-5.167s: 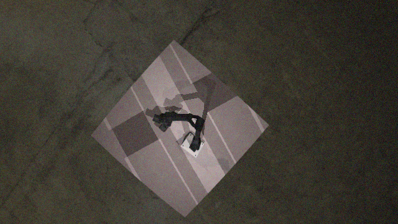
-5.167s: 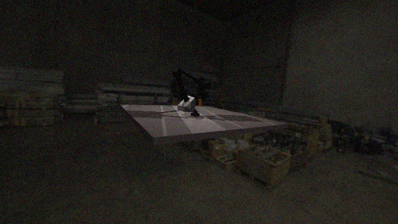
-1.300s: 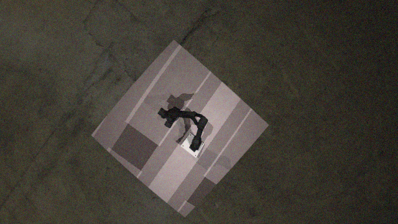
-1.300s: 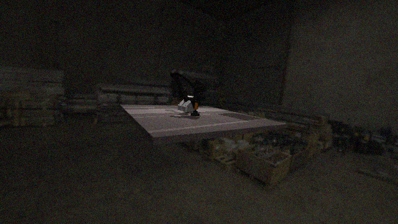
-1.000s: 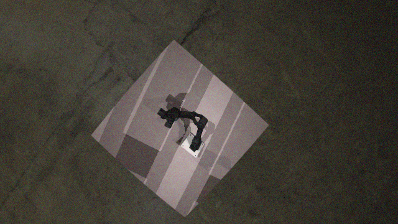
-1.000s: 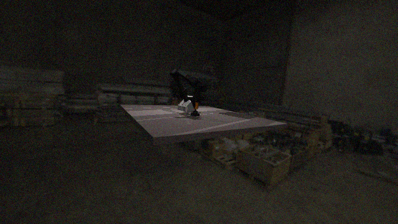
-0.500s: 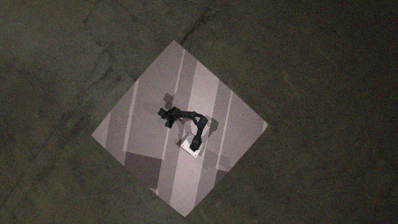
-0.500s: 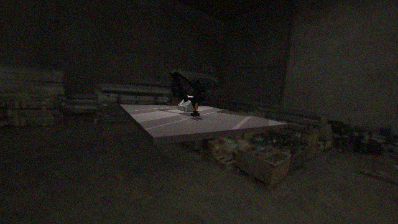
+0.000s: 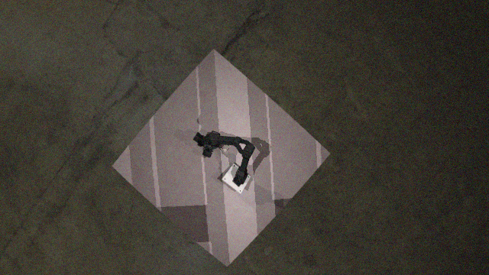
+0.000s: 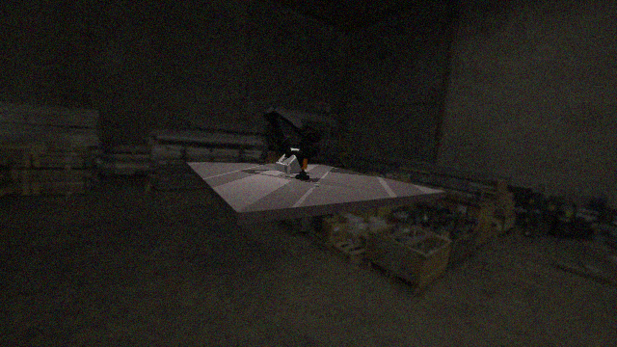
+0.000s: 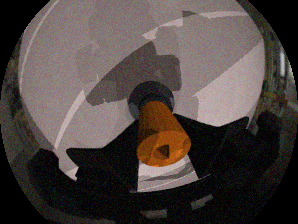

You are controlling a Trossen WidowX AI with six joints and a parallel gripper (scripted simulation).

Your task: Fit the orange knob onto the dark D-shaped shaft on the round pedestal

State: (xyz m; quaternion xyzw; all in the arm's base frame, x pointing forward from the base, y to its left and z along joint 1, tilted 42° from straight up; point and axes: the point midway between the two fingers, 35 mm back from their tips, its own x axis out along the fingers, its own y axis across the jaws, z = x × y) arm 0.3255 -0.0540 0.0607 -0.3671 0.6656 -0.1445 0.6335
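The orange knob [image 10: 305, 164] [image 11: 161, 125] is a tapered upright piece; in the wrist view its wide near end shows a dark angular mark. My gripper [image 11: 156, 120] is shut on the knob, with a black finger on either side. The dark round pedestal [image 10: 303, 176] [image 11: 150, 87] is directly beyond the knob's narrow far end in the wrist view, and just below it in the exterior view. The shaft is hidden by the knob. I cannot tell how far the knob is down on it. In the top view the arm hides both.
The arm [image 9: 229, 140] reaches across the striped table top [image 9: 233, 107] [image 10: 251, 190] from a white base plate [image 9: 231, 179]. A pale grey block shape [image 10: 288, 165] shows beside the knob in the exterior view. Wooden crates [image 10: 410, 255] stand on the floor beyond the table edge.
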